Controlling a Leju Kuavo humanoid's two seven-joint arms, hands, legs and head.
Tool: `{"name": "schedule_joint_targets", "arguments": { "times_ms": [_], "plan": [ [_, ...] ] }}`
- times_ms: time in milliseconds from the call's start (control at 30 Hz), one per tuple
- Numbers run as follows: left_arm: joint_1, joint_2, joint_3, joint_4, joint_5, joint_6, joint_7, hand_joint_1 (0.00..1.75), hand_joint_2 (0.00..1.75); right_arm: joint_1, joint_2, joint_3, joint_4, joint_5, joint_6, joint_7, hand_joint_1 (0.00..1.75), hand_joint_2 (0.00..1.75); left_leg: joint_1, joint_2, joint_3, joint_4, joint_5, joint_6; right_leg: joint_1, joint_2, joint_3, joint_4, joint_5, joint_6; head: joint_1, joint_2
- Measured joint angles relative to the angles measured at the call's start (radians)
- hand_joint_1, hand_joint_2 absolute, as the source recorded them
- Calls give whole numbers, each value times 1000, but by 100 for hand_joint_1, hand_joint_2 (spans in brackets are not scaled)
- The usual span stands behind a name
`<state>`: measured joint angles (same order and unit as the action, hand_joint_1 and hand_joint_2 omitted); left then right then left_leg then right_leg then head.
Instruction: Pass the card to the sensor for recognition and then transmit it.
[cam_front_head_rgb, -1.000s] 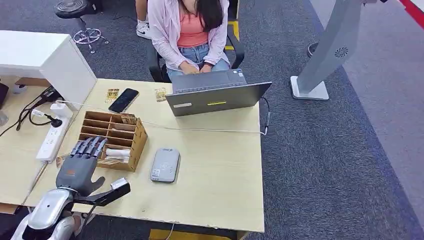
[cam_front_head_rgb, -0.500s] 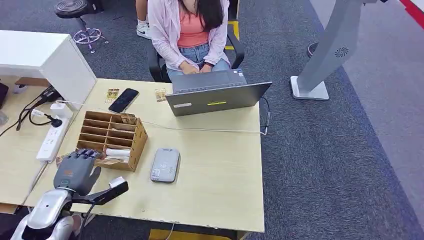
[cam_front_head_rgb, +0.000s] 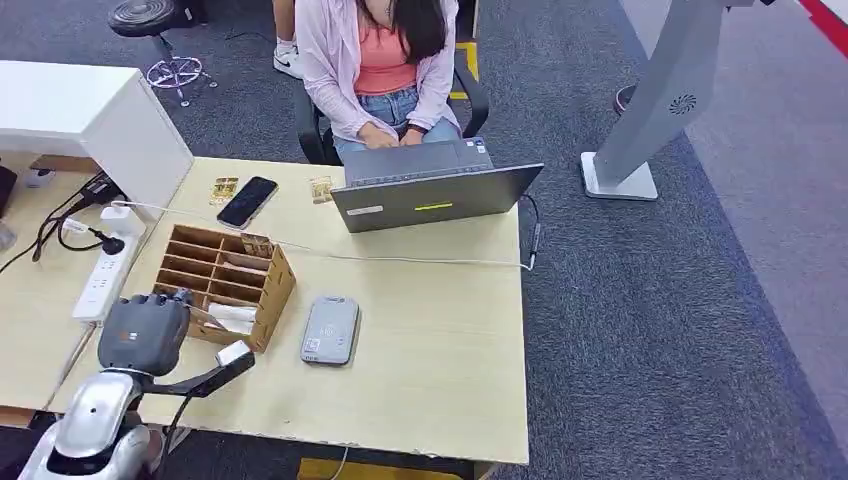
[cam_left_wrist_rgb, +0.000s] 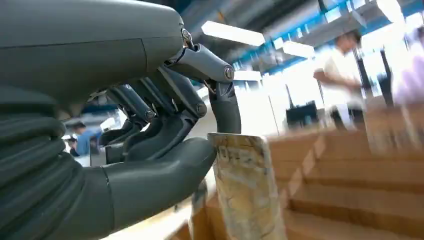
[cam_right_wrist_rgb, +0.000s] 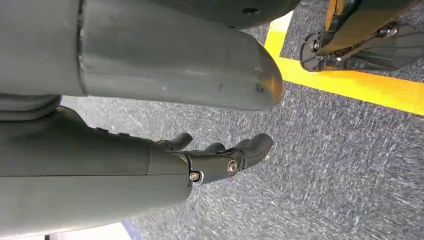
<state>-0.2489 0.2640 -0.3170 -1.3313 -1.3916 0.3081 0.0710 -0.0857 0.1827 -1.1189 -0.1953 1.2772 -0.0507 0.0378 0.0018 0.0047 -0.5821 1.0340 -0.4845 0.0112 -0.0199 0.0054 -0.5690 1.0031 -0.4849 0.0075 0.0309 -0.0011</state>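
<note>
1. Your left hand (cam_front_head_rgb: 143, 333) sits at the near-left corner of the wooden organizer (cam_front_head_rgb: 228, 281), with its thumb and fingers (cam_left_wrist_rgb: 223, 102) closed on the top edge of a card (cam_left_wrist_rgb: 248, 192). The card stands upright, and its lower part is already clear of the slot.
2. The pinch is right at the card's edge. If you carry it low, the card could catch on the organizer wall, slip out of the pinch, or tilt the organizer along with it.
3. The sensor (cam_front_head_rgb: 330, 329), a flat grey reader, lies on the table (cam_front_head_rgb: 420, 350) just beside the organizer's right end. Your path to it runs over the organizer's near wall, so a low carry could snag the card there.
4. Your right hand (cam_right_wrist_rgb: 220, 155) hangs over the carpet with its fingers open and nothing in them. It gives you no backup if the card drops.
5. A thin cable (cam_front_head_rgb: 400, 259) crosses the table beyond the sensor, clear of your route. A laptop (cam_front_head_rgb: 435, 195) and the person (cam_front_head_rgb: 385, 60) typing at it are well apart from you, as is the phone (cam_front_head_rgb: 247, 200), but the power strip (cam_front_head_rgb: 103, 275) is right beside your left hand.
</note>
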Motion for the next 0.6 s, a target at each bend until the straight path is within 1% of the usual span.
{"name": "schedule_joint_targets", "arguments": {
  "times_ms": [67,267,300,333,433,533,600],
  "plan": [
    [-19,-3,10,4,-6,19,0,175,175,-2,0,6,0,0,2,-2,0,0,0,-1,0,0,0,0,0,0,0,0,0,0,0,0],
    [-30,-12,24,14,-12,24,-4,175,175,-1,0,13,0,0,2,-2,0,0,0,0,0,0,0,0,0,0,0,0,0,0,0,0],
    [-30,-13,26,15,-14,33,-7,175,175,-1,0,13,0,1,2,-2,0,0,0,0,0,0,0,0,0,0,0,0,0,0,0,0],
    [-30,-14,28,15,-19,55,-10,175,175,-1,0,13,0,2,2,-3,0,0,0,0,0,0,0,0,0,0,0,0,0,0,0,0],
    [-48,-18,47,15,-31,172,-45,175,175,-2,0,18,0,17,9,-9,0,0,0,0,0,0,0,0,0,0,0,0,0,0,0,0],
    [-92,-20,69,15,-27,211,-80,175,175,-2,0,28,0,26,10,-12,0,0,0,-1,0,0,0,0,0,-1,0,0,0,0,0,0],
    [-128,-22,75,11,-23,214,-101,175,175,-2,0,35,0,32,12,-13,0,0,0,-1,0,0,1,0,0,-1,0,0,1,0,0,0]
  ]
}}
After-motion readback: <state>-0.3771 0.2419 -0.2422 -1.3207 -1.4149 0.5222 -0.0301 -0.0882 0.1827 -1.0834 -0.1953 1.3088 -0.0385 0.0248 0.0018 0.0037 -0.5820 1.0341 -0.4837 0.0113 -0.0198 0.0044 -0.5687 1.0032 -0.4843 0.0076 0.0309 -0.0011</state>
